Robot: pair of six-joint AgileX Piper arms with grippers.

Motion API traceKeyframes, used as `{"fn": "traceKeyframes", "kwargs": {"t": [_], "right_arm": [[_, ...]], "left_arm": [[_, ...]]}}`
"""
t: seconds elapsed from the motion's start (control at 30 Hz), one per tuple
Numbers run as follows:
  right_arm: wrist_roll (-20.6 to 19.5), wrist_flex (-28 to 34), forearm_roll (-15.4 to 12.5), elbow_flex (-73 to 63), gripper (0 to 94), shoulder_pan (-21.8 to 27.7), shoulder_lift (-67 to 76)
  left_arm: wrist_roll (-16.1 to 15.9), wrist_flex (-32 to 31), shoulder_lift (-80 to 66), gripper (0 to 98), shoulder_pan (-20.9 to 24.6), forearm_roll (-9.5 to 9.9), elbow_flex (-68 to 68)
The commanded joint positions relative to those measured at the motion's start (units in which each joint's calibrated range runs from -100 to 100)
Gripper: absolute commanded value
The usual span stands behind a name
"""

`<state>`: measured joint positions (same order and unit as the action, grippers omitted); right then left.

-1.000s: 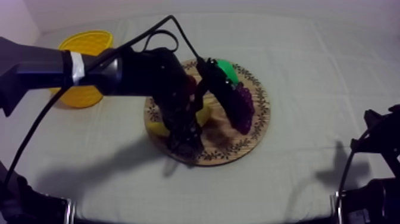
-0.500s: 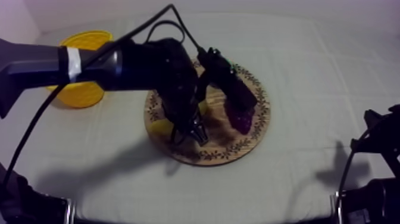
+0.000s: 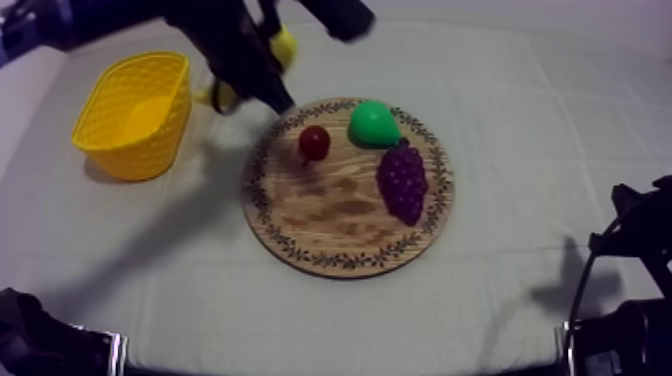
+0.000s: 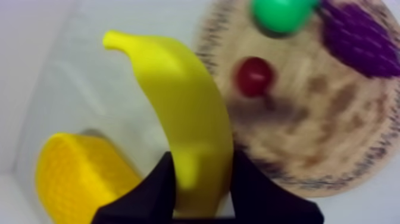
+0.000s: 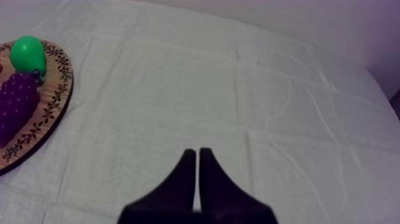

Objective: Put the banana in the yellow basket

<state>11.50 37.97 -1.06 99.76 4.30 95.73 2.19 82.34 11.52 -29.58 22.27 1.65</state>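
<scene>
Yellow basket [image 3: 128, 160] at the table's left, open-weave wall, upright on the cloth [image 3: 520, 110].

Just right of it, the left gripper [image 4: 199, 171] is closed round the banana [image 4: 181, 101]. Its two black fingers [image 4: 153, 189] clamp either side of the fruit's lower end, and the fruit fills the gap.

Banana: plain bright yellow, smooth, gently curved, tapering to a blunt stem tip that points away from the gripper. The top view places it off the board, over the cloth between basket and board, near the basket's far corner. The gripper hides its middle there and both yellow ends poke out.

Round wooden board [image 3: 330, 215] at centre, patterned rim. It carries a small red fruit [image 3: 314, 142], a green pear [image 3: 373, 123] just right of that, and purple grapes [image 3: 402, 180] at the board's right side. All three well apart from the banana.

Right gripper [image 5: 197, 155] over bare cloth right of the board, fingers pressed together into a narrow wedge, nothing held.
</scene>
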Motion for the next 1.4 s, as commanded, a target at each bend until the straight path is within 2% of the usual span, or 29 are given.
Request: {"fn": "traceKeyframes", "kwargs": {"t": [0.0,0.27,0.47,0.93,1.13,1.37], "right_arm": [[0.00,0.02,0.01,0.02,0.3,-0.01,0.02],[0.00,0.02,0.01,0.02,0.3,-0.01,0.02],[0.00,0.02,0.01,0.02,0.3,-0.01,0.02],[0.00,0.02,0.01,0.02,0.3,-0.01,0.02],[0.00,0.02,0.01,0.02,0.3,-0.01,0.02],[0.00,0.02,0.01,0.02,0.3,-0.01,0.02]], "left_arm": [[-1.37,-0.73,-1.72,28.4,5.21,0.26,-0.28],[-3.28,-5.73,-3.92,28.5,15.54,0.60,1.20],[-2.59,-10.91,-3.52,28.8,19.72,0.63,7.05],[1.87,-23.39,-2.34,30.9,21.82,-0.38,21.32],[-0.24,-26.53,-2.04,42.1,23.53,-3.27,21.88],[-1.35,-28.01,-1.29,43.6,23.92,-3.69,21.60]]}}
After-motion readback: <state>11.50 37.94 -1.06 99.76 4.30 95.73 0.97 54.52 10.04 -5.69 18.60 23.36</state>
